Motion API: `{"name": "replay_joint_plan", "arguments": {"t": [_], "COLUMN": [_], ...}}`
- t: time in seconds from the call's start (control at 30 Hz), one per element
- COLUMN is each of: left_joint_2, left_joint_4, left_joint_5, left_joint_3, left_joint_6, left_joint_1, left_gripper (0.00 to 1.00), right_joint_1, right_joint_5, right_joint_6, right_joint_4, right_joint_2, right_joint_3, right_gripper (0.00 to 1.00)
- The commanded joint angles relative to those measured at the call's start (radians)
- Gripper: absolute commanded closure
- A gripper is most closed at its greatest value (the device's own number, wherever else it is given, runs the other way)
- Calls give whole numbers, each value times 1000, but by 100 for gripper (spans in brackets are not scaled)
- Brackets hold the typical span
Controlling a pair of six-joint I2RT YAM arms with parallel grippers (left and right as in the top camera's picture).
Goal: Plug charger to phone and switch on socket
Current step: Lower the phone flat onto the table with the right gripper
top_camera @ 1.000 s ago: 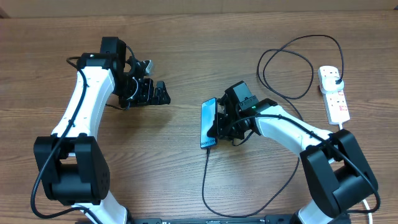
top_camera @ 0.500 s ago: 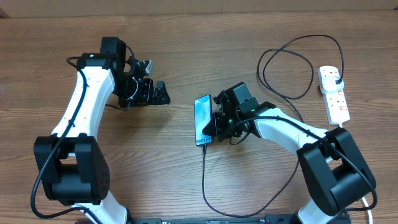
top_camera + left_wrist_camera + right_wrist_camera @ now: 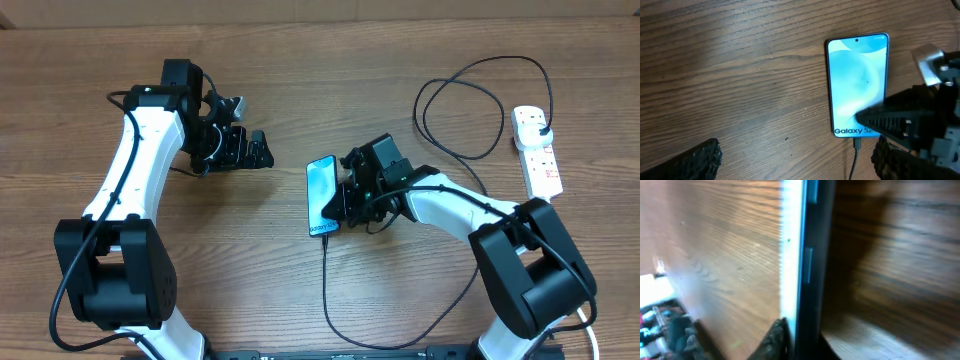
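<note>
Overhead, the phone (image 3: 322, 195) lies near the middle of the wood-grain worktop (image 3: 300, 80), a slim rectangle with a black rim and a glossy pale blue screen. The left wrist view shows it flat and face up (image 3: 857, 80), with black "Galaxy" lettering across the lower end.

The charger (image 3: 325, 290), a thin black cable, meets the phone's bottom edge with its small tip (image 3: 856, 145). From there it trails toward the near edge of the worktop, curves off to the right and loops up to a white plug (image 3: 540, 124) seated in the socket (image 3: 538, 150). That is a long white strip at the far right, well apart from the phone.

The right fingers (image 3: 890, 120), black and ridged, sit at the phone's right edge, one reaching over the lower corner of the screen. I cannot tell whether they are actually pinching it. From the right wrist, the phone's dark side (image 3: 812, 280) runs down the middle of the view, blurred. The left fingers (image 3: 262, 150) are spread wide and grasp nothing, off to the phone's left.
</note>
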Motion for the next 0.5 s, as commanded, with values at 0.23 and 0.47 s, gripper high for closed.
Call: {"name": "replay_joint_plan", "arguments": {"t": [0.23, 0.47], "left_joint_2": [-23, -23], "left_joint_4": [4, 4], "left_joint_5": [-6, -6], "left_joint_3": [3, 3], "left_joint_6": [-13, -13], "left_joint_1": [0, 0], "left_gripper": [0, 0], "right_joint_1": [6, 6], "right_joint_5": [43, 58], "right_joint_6": [3, 11], "right_joint_4": [4, 4], "right_joint_2": [37, 37], "right_joint_3": [-14, -14], "right_gripper": [70, 61]}}
